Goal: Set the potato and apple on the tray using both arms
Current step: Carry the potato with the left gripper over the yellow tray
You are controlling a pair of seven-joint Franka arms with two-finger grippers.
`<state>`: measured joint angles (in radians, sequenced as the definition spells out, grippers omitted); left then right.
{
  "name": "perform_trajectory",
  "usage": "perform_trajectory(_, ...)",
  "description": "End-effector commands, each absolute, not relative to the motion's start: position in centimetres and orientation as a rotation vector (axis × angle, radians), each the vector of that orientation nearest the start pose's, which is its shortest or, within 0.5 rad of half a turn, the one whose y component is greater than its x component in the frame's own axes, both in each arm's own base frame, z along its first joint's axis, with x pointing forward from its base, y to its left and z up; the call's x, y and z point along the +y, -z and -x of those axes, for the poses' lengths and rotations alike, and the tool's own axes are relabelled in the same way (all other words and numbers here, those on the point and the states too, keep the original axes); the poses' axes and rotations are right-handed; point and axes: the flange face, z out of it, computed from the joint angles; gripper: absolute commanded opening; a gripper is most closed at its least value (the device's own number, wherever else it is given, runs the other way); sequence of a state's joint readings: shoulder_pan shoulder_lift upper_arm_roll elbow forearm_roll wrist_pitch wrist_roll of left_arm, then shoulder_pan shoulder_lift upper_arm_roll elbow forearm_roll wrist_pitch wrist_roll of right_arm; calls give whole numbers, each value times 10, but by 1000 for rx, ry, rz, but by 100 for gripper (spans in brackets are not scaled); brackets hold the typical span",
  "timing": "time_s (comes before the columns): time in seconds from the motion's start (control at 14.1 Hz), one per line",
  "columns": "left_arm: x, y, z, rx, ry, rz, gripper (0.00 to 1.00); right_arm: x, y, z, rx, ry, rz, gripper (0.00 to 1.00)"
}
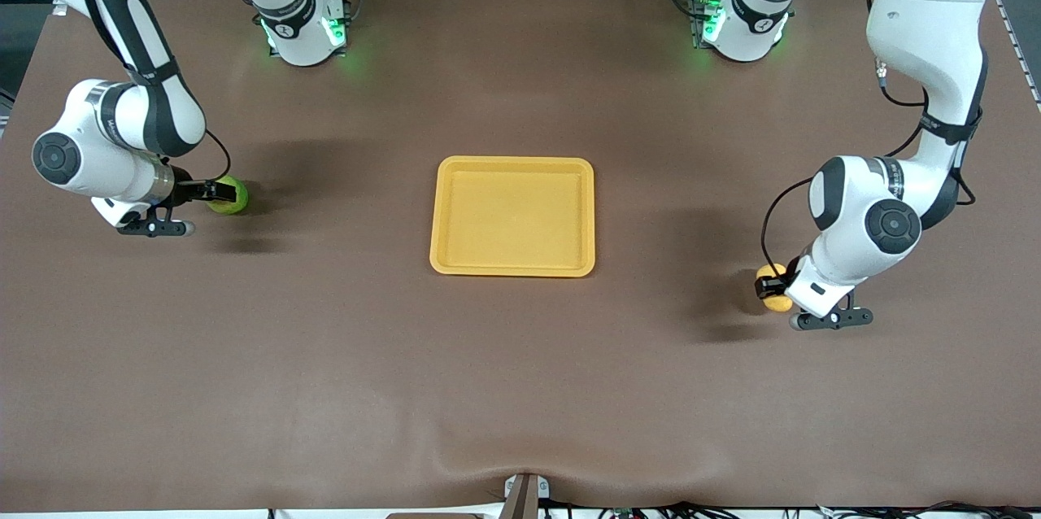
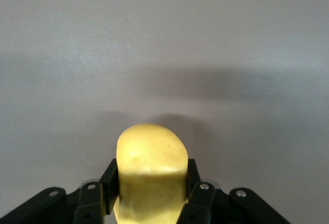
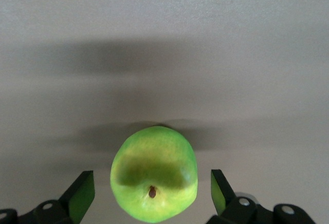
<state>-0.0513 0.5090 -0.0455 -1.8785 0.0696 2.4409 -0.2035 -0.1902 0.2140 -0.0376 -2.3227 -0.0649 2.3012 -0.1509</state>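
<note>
The yellow-orange tray (image 1: 512, 263) lies mid-table with nothing in it. The yellow potato (image 1: 775, 289) is held above the table toward the left arm's end. My left gripper (image 1: 768, 286) is shut on the potato (image 2: 150, 170), a finger pressed against each side. The green apple (image 1: 228, 195) lies on the table toward the right arm's end. My right gripper (image 1: 213, 192) is open around the apple (image 3: 153, 173), with a gap between each finger and the fruit. The apple's stem dimple faces the right wrist camera.
The brown table cover (image 1: 520, 389) has a low ridge near its edge nearest the front camera. The arm bases (image 1: 302, 27) stand along the table's robot side.
</note>
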Motion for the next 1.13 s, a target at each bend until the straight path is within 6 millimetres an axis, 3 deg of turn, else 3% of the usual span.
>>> perform_trajectory(0.0,-83,-277,-638,-72,42,3126,16,-118,-226,-478,38,-381,3132,100)
perform_trajectory(0.28,-130,-300,-637,10,-30,3121,15,-116,-219,-471,40,-408,3125,100)
perform_trajectory(0.35,-155,-303,-632,29,-50,3112,16,-116,-217,-468,42,-417,3122,100)
perform_trajectory(0.71,-244,-311,-607,166,-33,3066,16,-122,-208,-461,66,-421,3118,100)
perform_trajectory(0.92,-303,-311,-583,87,11,3041,16,-118,-192,-449,63,-387,3122,100)
perform_trajectory(1.06,-333,-313,-570,61,31,3046,16,-119,-185,-445,73,-405,3115,100)
